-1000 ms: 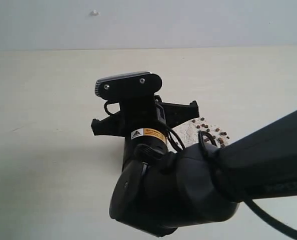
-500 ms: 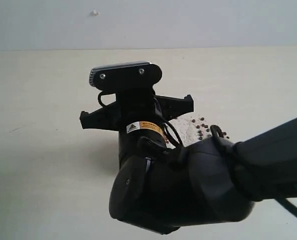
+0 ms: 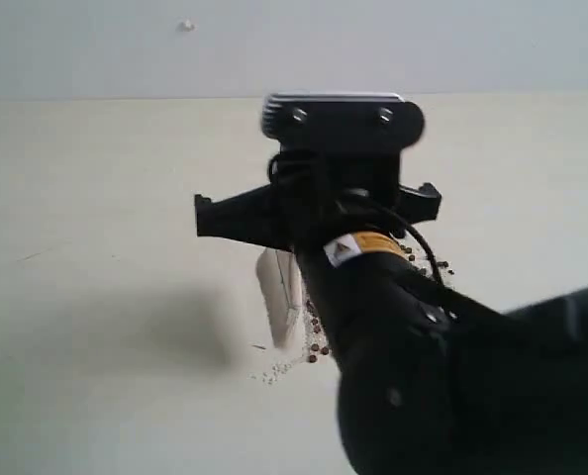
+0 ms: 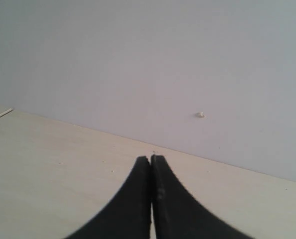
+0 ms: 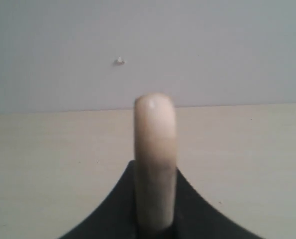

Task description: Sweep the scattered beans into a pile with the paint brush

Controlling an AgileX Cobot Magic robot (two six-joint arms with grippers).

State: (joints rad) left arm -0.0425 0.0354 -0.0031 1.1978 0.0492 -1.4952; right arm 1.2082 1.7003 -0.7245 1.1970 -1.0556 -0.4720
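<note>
Caller: Swinging right, that's the change. The right arm [image 3: 452, 386] has crossed toward the right of the exterior frame since a second ago. Its wrist camera housing [image 3: 342, 119] has climbed from left of middle to top centre.

Spotter: What's closest to us?

Caller: The dark arm itself, filling the lower right. Just past it, left of the wrist at mid-frame, whitish bristles [image 3: 278, 292] hang down toward the table [image 3: 96, 297]. A second ago the arm hid them.

Spotter: And the grip?

Caller: Solid. The right gripper [image 5: 155, 172] is clamped on the paint brush [image 5: 155, 134]. On the right wrist view the cream handle stands up between the two black jaws, its rounded end at frame centre.

Spotter: Where are the beans?

Caller: The beans [image 3: 323, 348] dot the table right beside the bristles' lower edge, just below the middle of the exterior frame. Fine white grains [image 3: 274, 374] trail off to the lower left. A few more beans peek out right of the wrist. The picture is blurred there, so whether the bristles touch the table I can't tell.

Spotter: Left side?

Caller: The left gripper [image 4: 151, 164] shows bottom centre of its wrist view, jaws pressed together with nothing between them. Beyond it lies pale tabletop, then the grey wall [image 4: 138, 59] with a small white speck [image 4: 200, 114] at right of centre.
</note>
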